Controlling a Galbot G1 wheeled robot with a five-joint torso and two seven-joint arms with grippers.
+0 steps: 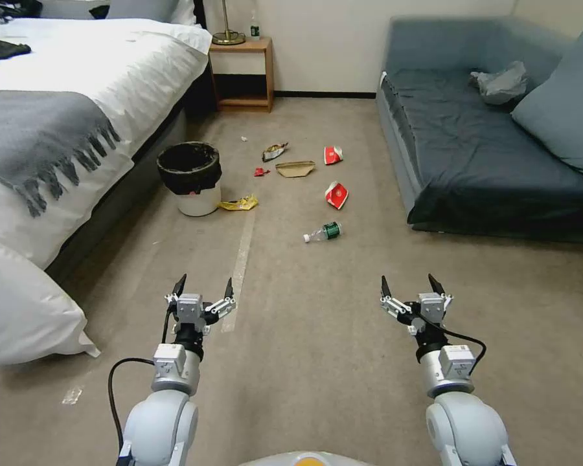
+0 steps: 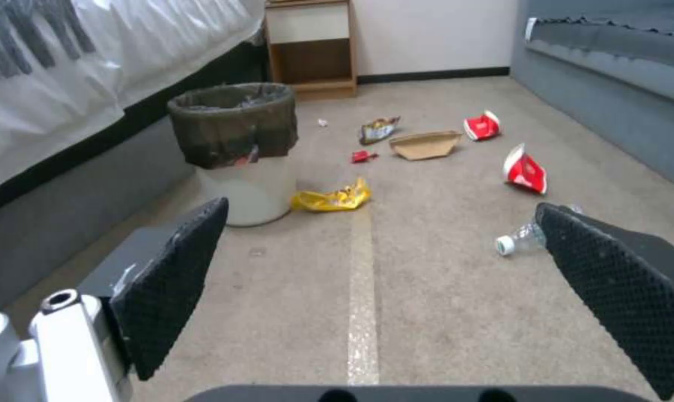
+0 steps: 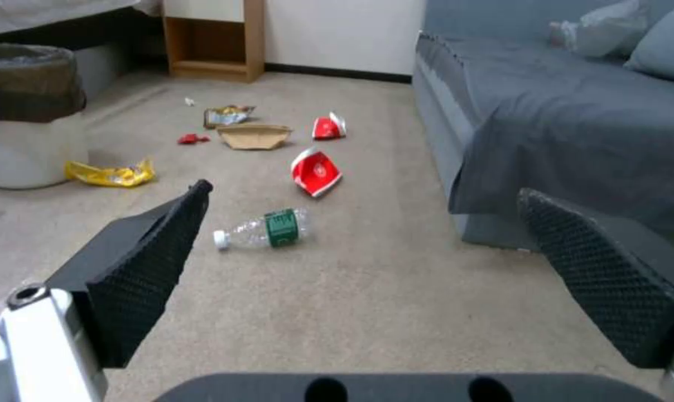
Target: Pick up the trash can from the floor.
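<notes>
two released hands, left hand (image 1: 202,288) and right hand (image 1: 412,285), face one trash can (image 1: 190,178).

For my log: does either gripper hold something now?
Nothing is held. Left gripper and right gripper are open above the carpet, apart from the white plastic bin.

Even, soft indoor light fills the room, bright on the white bed (image 1: 110,58) and casting only faint shadows on the floor (image 1: 317,336). The wrist views look softer, their far background slightly blurred. No glare shows.
</notes>
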